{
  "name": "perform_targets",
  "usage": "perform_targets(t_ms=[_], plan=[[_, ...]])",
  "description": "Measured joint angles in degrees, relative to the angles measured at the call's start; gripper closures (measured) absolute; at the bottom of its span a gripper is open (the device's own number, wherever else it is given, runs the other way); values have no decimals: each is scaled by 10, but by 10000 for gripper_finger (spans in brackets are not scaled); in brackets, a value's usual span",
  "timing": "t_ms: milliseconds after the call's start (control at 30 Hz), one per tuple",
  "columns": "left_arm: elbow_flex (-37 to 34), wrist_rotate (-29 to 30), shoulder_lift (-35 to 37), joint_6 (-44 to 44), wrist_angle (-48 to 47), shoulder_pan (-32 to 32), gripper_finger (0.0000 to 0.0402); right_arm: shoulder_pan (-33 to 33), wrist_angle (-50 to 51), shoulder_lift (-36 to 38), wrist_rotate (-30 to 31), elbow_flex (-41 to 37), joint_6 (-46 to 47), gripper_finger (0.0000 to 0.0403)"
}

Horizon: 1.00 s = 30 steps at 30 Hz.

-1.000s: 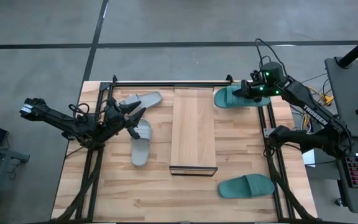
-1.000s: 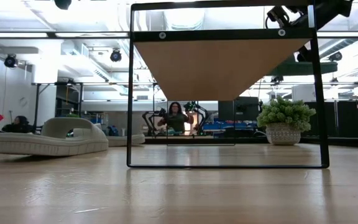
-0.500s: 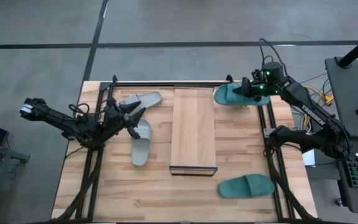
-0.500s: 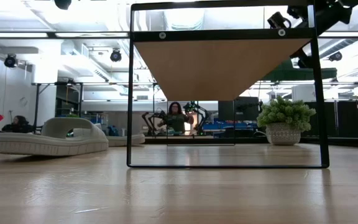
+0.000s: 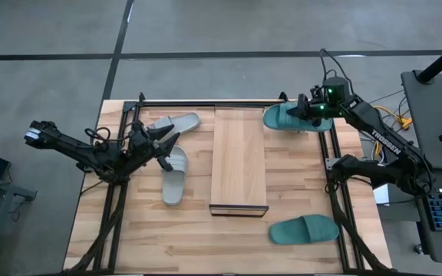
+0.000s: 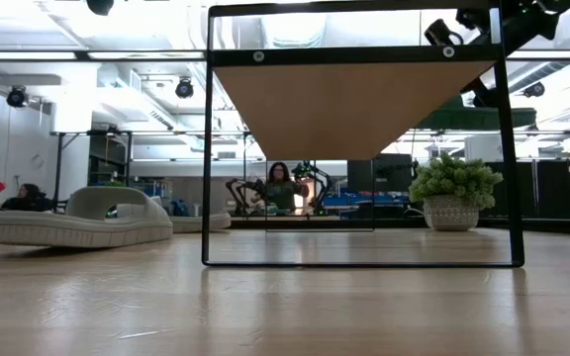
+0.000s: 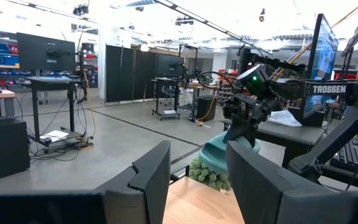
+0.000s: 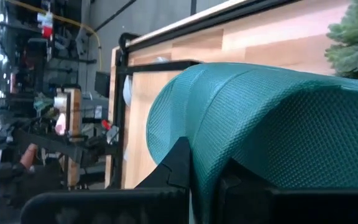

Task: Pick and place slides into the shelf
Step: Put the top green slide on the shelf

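The right gripper (image 5: 307, 112) is clamped tight on 1 teal slide (image 5: 288, 117) and holds it up in the air by the far right corner of the table (image 5: 198, 238). A moment ago this slide sat a little more to the right. Now it has slid a tiny bit toward the shelf (image 5: 239, 159), so its toe almost reaches the shelf's far right edge. In the right wrist view the bumpy green strap (image 8: 260, 118) fills the picture, pinched between the dark fingers.

That small move tells me the arm is carrying the slide over to the shelf. I think the next job is to bring it above the wood plank and lower it down.

The left gripper (image 5: 162, 147) has not moved. Its fingers stand partly apart with nothing between them, high above 1 grey slide (image 5: 174, 176). The other grey slide (image 5: 173, 123) lies near the far left corner. The second teal slide (image 5: 304, 228) lies on the table near the front right.

The shelf has 0 slides on it so far, so all 4 are left to place.
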<state>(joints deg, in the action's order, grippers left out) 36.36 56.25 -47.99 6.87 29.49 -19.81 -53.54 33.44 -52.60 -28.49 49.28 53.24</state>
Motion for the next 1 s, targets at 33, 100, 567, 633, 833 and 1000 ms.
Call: perform_targets(t_ms=[33, 100, 567, 633, 833, 1000], plan=[[0, 0, 0, 0, 0, 0, 260, 0, -3, 0, 7, 0, 4, 392], [0, 0, 0, 0, 0, 0, 260, 2, -16, 0, 15, 0, 10, 392], [0, 0, 0, 1, 0, 0, 260, 80, -77, -1, 83, 0, 63, 392], [0, 2, 0, 1, 0, 0, 260, 98, -96, -1, 99, 0, 73, 392], [0, 3, 1, 1, 0, 0, 260, 133, -116, -1, 138, 0, 97, 392], [0, 13, 0, 1, 0, 0, 260, 161, -129, -1, 166, 0, 114, 392]])
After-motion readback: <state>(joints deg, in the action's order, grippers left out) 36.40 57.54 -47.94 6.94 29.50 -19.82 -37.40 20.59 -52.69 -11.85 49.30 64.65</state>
